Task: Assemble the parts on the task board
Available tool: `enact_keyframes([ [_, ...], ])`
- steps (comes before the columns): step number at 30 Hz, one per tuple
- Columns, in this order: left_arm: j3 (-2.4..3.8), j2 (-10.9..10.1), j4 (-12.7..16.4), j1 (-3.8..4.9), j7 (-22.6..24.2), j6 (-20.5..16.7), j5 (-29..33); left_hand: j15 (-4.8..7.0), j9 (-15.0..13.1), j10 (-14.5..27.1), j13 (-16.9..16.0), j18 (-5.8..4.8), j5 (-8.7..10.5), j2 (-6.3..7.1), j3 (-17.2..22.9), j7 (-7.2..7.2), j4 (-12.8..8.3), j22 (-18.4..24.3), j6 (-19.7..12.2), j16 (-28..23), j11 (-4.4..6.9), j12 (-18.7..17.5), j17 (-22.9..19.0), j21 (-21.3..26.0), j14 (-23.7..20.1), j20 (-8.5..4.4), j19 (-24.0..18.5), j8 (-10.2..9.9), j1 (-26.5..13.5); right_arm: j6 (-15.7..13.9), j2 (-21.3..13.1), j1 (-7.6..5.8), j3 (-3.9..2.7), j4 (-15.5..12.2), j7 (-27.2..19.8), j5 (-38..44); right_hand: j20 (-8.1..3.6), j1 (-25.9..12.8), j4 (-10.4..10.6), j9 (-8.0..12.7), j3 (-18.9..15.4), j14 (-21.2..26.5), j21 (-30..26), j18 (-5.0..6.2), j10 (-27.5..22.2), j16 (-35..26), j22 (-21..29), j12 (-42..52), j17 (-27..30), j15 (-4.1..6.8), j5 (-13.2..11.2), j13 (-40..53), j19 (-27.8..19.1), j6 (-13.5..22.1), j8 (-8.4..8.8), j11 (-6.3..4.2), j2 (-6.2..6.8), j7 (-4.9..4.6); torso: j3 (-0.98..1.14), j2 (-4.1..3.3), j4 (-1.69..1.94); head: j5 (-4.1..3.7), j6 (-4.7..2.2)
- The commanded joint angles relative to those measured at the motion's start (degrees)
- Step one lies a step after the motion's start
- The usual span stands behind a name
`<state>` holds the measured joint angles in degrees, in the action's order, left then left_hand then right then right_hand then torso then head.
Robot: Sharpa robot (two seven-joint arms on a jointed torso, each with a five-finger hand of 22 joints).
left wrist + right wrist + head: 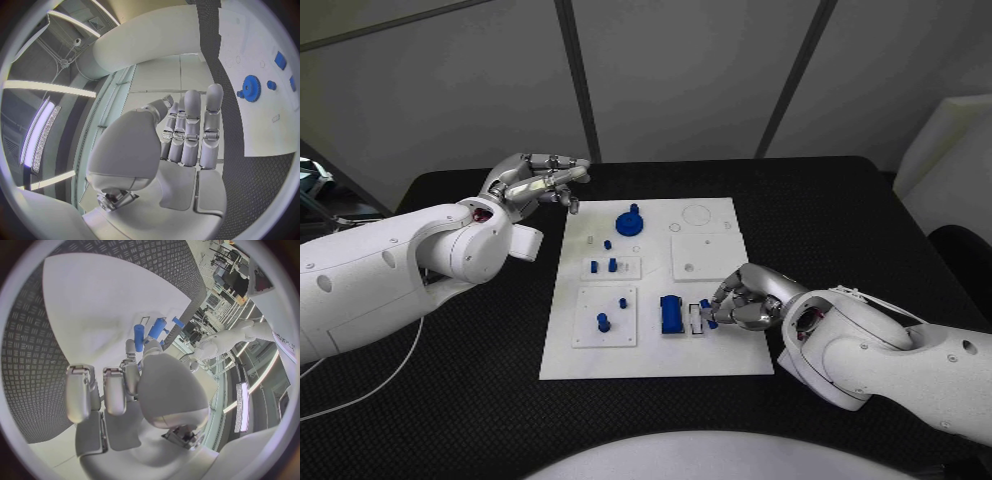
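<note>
My right hand [744, 303] sits at the near right part of the task board [653, 355], thumb and a finger pinching a small blue peg [139, 334], just beside the blue block [672, 316]. Farther along the board stand small blue pegs [604, 266], then the blue gear [630, 221]. Beyond the board's far left corner my left hand [538, 182] hovers, fingers straight, together, holding nothing.
</note>
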<state>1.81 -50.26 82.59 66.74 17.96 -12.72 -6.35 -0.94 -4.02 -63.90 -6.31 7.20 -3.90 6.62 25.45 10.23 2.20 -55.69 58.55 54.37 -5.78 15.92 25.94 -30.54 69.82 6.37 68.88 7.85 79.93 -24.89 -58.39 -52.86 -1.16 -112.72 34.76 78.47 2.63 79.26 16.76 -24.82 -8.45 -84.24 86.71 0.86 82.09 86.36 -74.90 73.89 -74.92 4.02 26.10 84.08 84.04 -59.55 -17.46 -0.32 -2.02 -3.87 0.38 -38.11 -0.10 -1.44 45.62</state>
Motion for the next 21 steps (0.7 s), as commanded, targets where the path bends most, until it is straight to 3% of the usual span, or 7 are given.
enact_keyframes([
  [1, 0.05, 0.09, 0.14, 0.09, 0.39, 0.36, 0.18, -0.05, 0.03, 0.25, -0.09, 3.23, 0.05, 0.07, -0.32, 0.0, -0.01, 0.08, -0.33, 0.18, 0.04, 0.35, -0.08, 0.28, -0.52, 0.19, 0.02, 0.21, -0.43, 0.94, 1.01, -0.08, -0.03, 0.71, -0.47, -2.36, 0.06, -1.36, -0.1, -0.18, -0.66, -4.46, 0.21, 0.04, 0.55, 0.27, -12.76, 0.31, -8.72, -0.14, 0.62, -5.56, 3.57, -0.53, 0.37, -0.05, 0.06, -0.04, 0.01, -0.04, 0.0, 0.08, 0.0],
  [10, 0.05, 0.24, 0.06, 0.09, 0.27, 0.36, 0.18, -0.05, 0.03, 0.29, -0.1, 3.24, 0.03, -0.01, -0.32, -0.02, 0.01, 0.11, -0.35, 0.22, 0.06, 0.43, -0.14, 0.31, -0.53, 0.19, 0.03, 0.27, -0.43, 4.57, 3.09, -0.08, -0.02, 2.07, 0.52, -3.15, 0.07, -2.52, -0.09, -0.39, -1.26, -4.44, 0.05, 0.09, 0.46, 0.2, -12.65, 0.05, -8.61, -0.13, 1.06, -5.72, 3.45, -0.69, 0.57, -0.04, 0.12, -0.03, 0.01, 0.01, -0.01, 0.38, 0.08],
  [21, 0.05, 0.24, 0.05, 0.09, 0.2, 0.4, 0.18, -0.05, 0.03, 0.29, -0.1, 3.24, 0.03, -0.01, -0.32, -0.02, 0.01, 0.11, -0.35, 0.22, 0.06, 0.43, -0.14, 0.31, -0.53, 0.19, 0.03, 0.27, -0.43, 4.67, 3.66, -0.08, -0.02, 2.5, 1.0, -2.56, 0.06, -3.29, -0.11, -0.6, -1.72, -4.44, 0.08, 0.08, 0.38, 0.2, -12.68, -0.18, -8.62, -0.13, 0.81, -5.87, 3.47, -0.9, 0.66, -0.06, 0.12, 0.0, 0.02, -0.01, -0.03, 0.5, 0.08],
])
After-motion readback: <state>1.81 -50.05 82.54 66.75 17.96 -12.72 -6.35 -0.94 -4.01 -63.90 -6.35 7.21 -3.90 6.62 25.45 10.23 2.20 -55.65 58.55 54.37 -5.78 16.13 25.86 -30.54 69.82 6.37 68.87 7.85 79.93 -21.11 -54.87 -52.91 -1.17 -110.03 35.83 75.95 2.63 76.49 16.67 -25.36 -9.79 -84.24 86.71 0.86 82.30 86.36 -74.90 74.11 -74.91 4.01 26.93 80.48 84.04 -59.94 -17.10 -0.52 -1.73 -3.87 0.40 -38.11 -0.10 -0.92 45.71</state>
